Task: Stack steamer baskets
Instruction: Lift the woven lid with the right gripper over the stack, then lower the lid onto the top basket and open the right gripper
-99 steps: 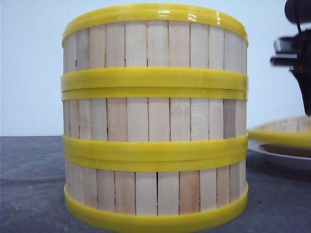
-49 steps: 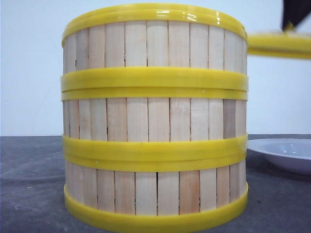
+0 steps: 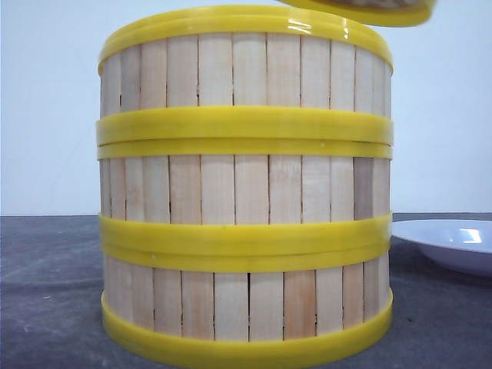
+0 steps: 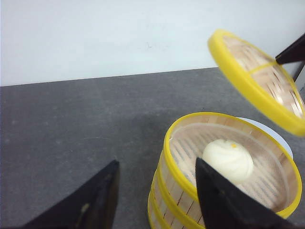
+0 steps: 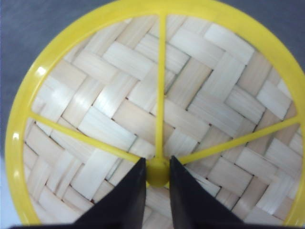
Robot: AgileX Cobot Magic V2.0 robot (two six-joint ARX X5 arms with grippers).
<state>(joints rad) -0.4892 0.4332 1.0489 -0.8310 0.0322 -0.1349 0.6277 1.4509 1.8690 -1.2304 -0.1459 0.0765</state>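
Trouble ahead, seen from the front: lid (image 3: 361, 11) hanging high over the right edge of the steamer baskets (image 3: 244, 192), tilted. Could catch on the top yellow rim, land crooked, or knock the tower over. Three baskets, one on top of another, standing on the dark counter (image 3: 46, 292). White plate (image 3: 453, 242) just beside them on the right, with nothing seen on it. No way to look inside the baskets from here.

From the left wrist: left pincer (image 4: 157, 164) spread wide, holding nothing, hovering near the tower. Could bump the baskets on a careless move. One white bun (image 4: 228, 160) with an orange dot sitting in the top basket (image 4: 186, 143). Could get squashed under a lid dropped too hard or too slanted. Lid up in the air, tipped, off to one side of the bun.

From the right wrist: right pincer (image 5: 156, 162) squeezed tight on the small yellow knob (image 5: 157, 175) at the middle of the woven lid. Tiny spot to hold. Could slip or spin out of so small a pinch.
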